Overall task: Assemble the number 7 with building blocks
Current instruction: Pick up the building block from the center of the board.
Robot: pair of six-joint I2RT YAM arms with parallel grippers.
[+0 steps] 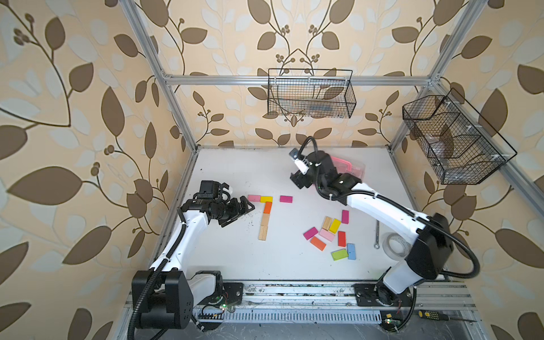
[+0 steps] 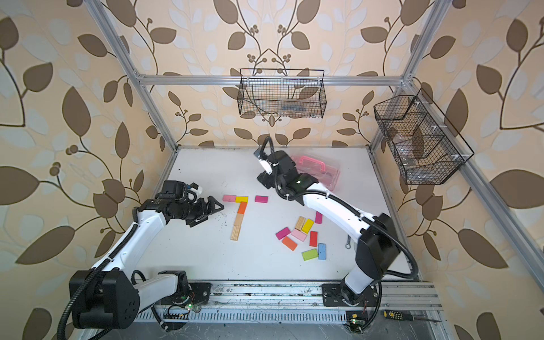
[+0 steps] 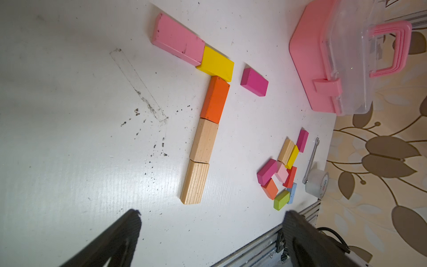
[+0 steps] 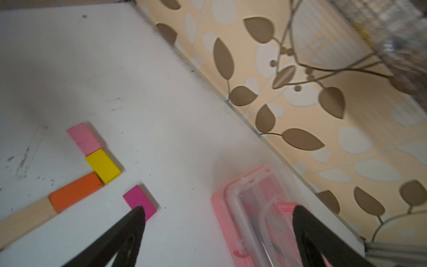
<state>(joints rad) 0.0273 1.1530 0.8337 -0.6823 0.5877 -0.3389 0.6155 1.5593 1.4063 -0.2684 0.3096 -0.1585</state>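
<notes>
Left jaws first: two black tapering wedges spread wide, nothing between them, poised over the white counter [image 1: 235, 259] just beside the pink end of the number 7 [image 1: 265, 219]. Right jaws likewise spread wide and empty, raised near a loose magenta block [image 4: 141, 200] and the pink case [image 3: 307, 57]. In the right wrist view, one black tip across a corner of that magenta block; touching or merely in front of it, cannot tell.

On to the number 7, flat on the counter's left half. Top bar: a matte pink block [image 3: 178, 39], scuffed with dark specks, butted against a glossy yellow block [image 3: 216, 63]. Down from the yellow end, an orange block [image 3: 215, 99], a smooth pale wood block [image 3: 204, 141], then a striped-grain wood block [image 3: 194, 182], end to end in a slightly leaning stem. All thin rectangular slabs, domino-like.

Just right of the yellow, across a clear gap, the loose magenta block, lying flat.

Further right, a jumble of spare building blocks [image 1: 326, 234]: magenta, pale pink, yellow, striped wood, red, orange, green, blue, several touching at odd angles. Beside them a thin metal wrench [image 3: 312, 159] and a translucent tape roll [image 3: 315, 182].

At the counter's far right, the case: rounded pink plastic base, clear lid, pink handle.
</notes>
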